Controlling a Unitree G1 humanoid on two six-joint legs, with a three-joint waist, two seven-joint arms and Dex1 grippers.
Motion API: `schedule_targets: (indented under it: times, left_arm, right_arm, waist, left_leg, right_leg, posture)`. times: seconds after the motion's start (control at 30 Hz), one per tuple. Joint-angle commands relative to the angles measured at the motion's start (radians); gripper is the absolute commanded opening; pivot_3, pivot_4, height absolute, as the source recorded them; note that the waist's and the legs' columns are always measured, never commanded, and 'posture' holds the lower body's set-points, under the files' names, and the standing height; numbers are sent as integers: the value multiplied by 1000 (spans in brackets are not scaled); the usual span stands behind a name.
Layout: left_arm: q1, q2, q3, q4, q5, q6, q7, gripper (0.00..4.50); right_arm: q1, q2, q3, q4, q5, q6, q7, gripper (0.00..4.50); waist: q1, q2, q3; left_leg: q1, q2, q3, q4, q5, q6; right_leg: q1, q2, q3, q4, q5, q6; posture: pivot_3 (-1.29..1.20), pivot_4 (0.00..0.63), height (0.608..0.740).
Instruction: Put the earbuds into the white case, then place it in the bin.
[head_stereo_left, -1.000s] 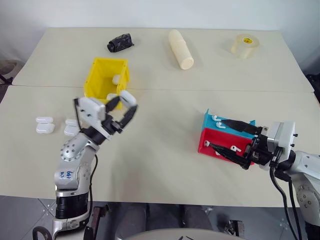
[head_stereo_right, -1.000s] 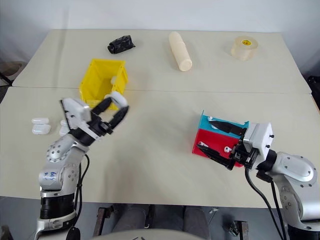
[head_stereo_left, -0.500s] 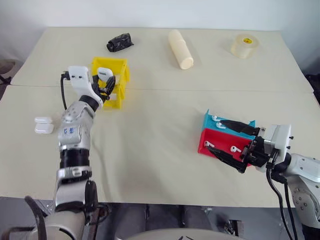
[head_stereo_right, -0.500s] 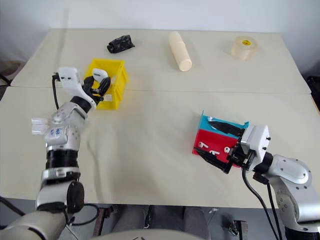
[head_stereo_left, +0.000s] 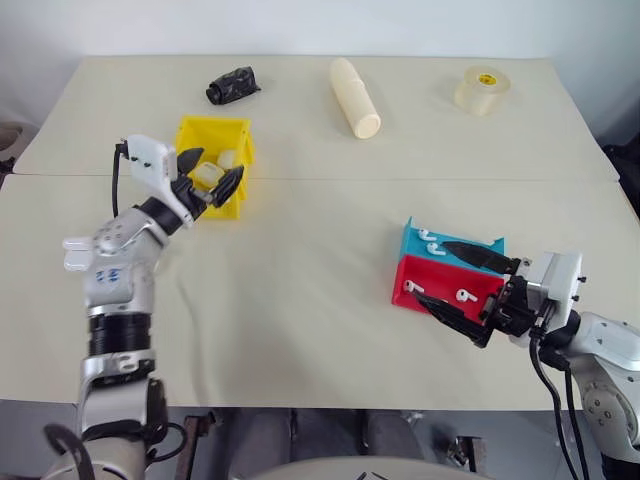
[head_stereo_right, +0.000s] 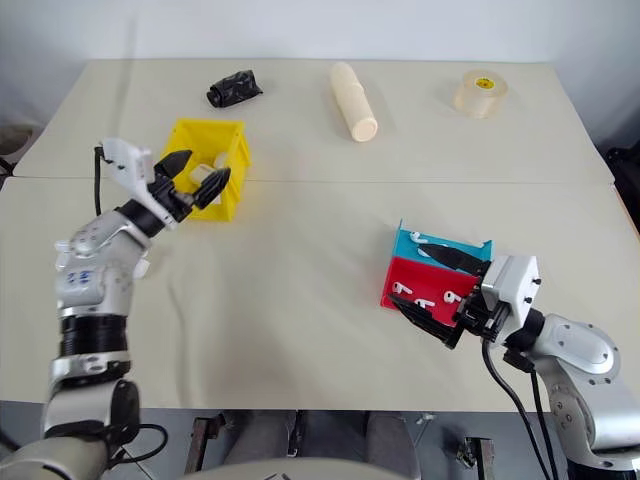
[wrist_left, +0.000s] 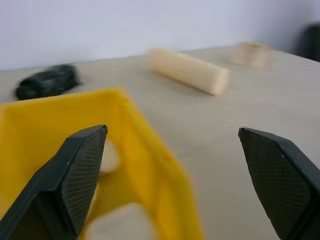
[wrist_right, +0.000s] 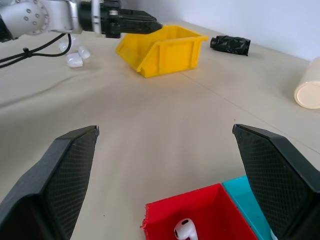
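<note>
Left gripper (head_stereo_left: 210, 178) spread wide and empty, poised over the near rim of the bin (head_stereo_left: 238, 142). White case (head_stereo_left: 208, 176) inside the bin, between the parted fingers as seen from the head; a second one (head_stereo_left: 228, 158) deeper in. More cases (wrist_right: 75, 60) on the table (head_stereo_left: 300, 290) at far left. Right gripper (head_stereo_left: 465, 290) likewise wide open, holding nothing, straddling the red tray (head_stereo_left: 445, 285) and blue tray (head_stereo_left: 425, 245). Earbuds (head_stereo_left: 465, 295) resting in both trays. Cream cylinder (head_stereo_left: 355, 97), tape roll (head_stereo_left: 480, 90) and black bundle (head_stereo_left: 232, 84) along the far edge.
</note>
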Motion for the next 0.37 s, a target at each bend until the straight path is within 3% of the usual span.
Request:
schedule_targets:
  times: [0.03, 0.2, 0.37]
  left_arm:
    - [124, 124, -52, -92, 8, -144, -279, 4476]
    - [181, 135, -73, -103, 45, -275, -323, 4476]
    - [206, 103, -104, -161, 38, -295, -321, 4476]
  right_arm:
    - [18, -51, -77, 31, 25, -27, 71, 4500]
    - [8, -84, -107, 87, 26, -43, 132, 4500]
    - [-13, -94, -105, 135, 13, -72, 176, 4500]
  waist:
    - [-2, 1, -1]
    - [16, 2, -1]
    - [24, 2, -1]
  left_leg:
    - [0, 0, 0, -1, 0, 0]
    - [1, 1, -1, 0, 0, 0]
    - [1, 0, 0, 0, 0, 0]
  right_leg:
    - [0, 0, 0, -1, 0, 0]
    - [3, 0, -2, -7, 0, 0]
    - [3, 0, -1, -6, 0, 0]
  posture:
    - [0, 150, 740]
    - [0, 150, 740]
    - [0, 150, 740]
